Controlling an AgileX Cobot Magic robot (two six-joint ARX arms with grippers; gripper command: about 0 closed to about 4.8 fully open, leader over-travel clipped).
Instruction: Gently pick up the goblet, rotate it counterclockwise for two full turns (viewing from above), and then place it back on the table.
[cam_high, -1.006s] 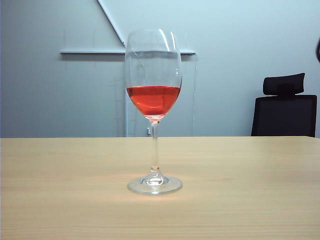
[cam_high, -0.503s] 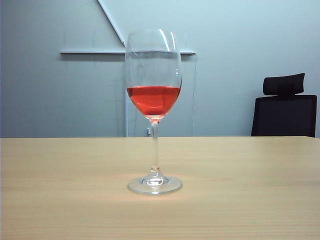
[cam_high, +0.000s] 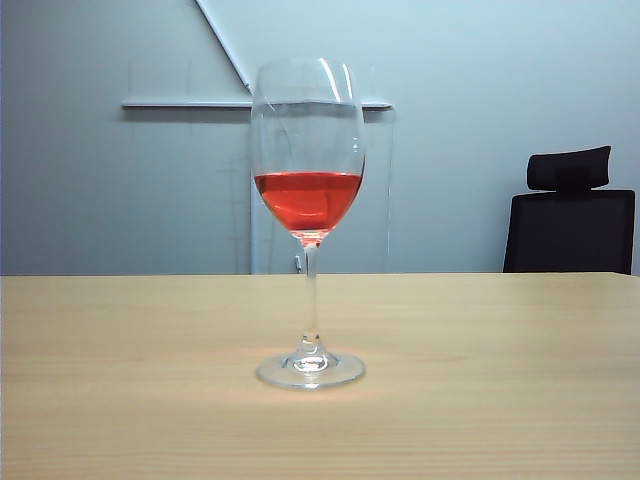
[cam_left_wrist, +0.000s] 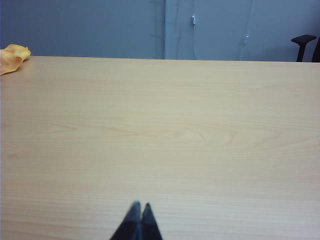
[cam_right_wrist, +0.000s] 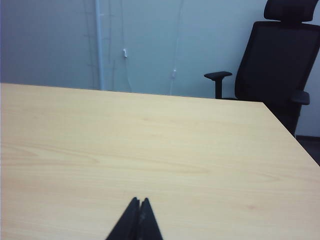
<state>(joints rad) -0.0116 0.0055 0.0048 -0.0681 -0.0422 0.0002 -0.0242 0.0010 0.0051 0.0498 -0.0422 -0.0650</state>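
Change since earlier: in the exterior view a dark shape at the right edge a second ago is gone; the goblet (cam_high: 308, 225) has not shifted and its red liquid lies level.
Meaning for the task: I judge the glass is already set back down and the arms are clear of it (no hand is anywhere near it), so little or nothing looks left to do.
Exterior view: the goblet stands upright near the middle of the table (cam_high: 520, 400), touched by nothing. No gripper shows here.
Goblet make: clear thin glass, tulip bowl, long slim stem, round flat foot resting on the wood.
Table make: pale beige wood grain, flat, matte.
Background: a black office chair (cam_high: 568, 215) stands behind the far edge.
Left wrist view: the left gripper (cam_left_wrist: 138, 207) hangs over bare tabletop, its two dark tips pressed together, gripping nothing. An orange cloth (cam_left_wrist: 12, 56) lies at the far edge. The goblet is not in this view.
Right wrist view: the right gripper (cam_right_wrist: 139, 202) is likewise closed and empty above bare wood, the goblet out of sight.
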